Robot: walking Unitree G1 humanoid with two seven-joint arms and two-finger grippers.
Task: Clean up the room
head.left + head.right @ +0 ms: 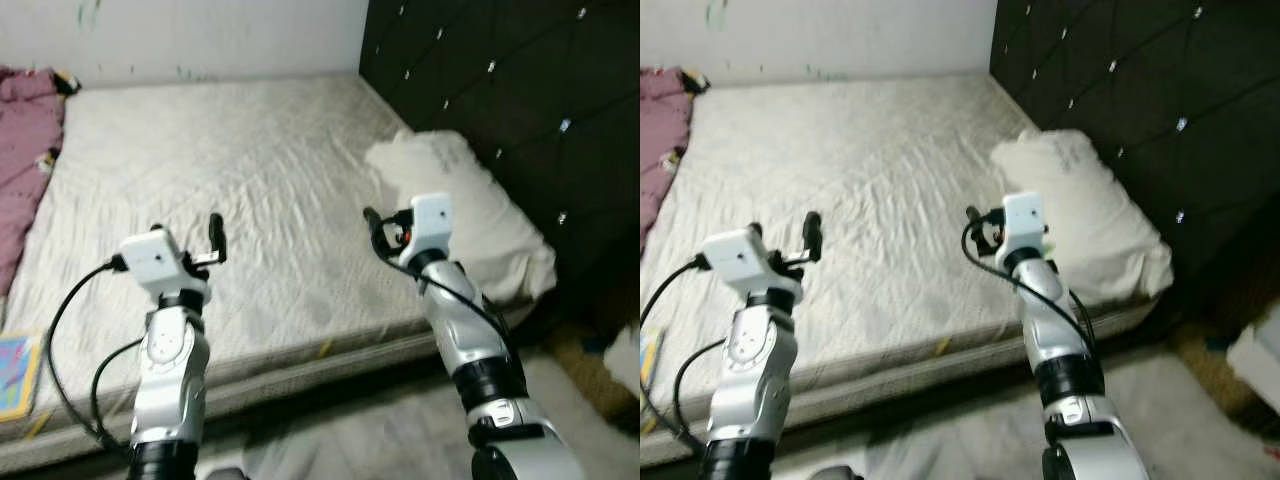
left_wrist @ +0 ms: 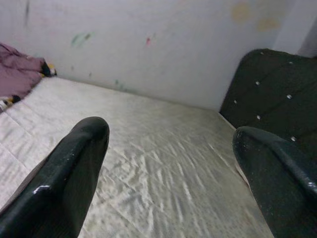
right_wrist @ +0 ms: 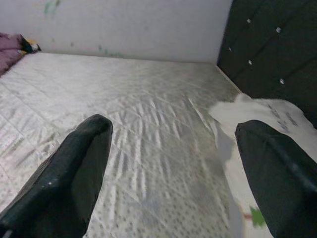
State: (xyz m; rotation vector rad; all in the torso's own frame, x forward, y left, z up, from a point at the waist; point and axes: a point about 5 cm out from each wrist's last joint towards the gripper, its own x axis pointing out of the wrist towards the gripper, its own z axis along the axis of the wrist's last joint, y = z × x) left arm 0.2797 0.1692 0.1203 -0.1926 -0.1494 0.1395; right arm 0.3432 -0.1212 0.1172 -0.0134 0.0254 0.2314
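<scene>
A bare grey quilted mattress (image 1: 250,160) lies before me. A white pillow (image 1: 470,210) rests at its right end against the black tufted headboard (image 1: 500,70). A purple blanket (image 1: 20,150) is bunched at the far left edge. My left gripper (image 1: 212,240) is raised over the near part of the mattress, open and empty (image 2: 168,144). My right gripper (image 1: 380,232) is held up just left of the pillow, also open with nothing between its fingers (image 3: 173,139).
A colourful flat book (image 1: 15,375) lies at the near left corner of the bed. A white wall (image 1: 200,30) with small marks runs behind the bed. A white object (image 1: 625,360) sits on the floor at the far right.
</scene>
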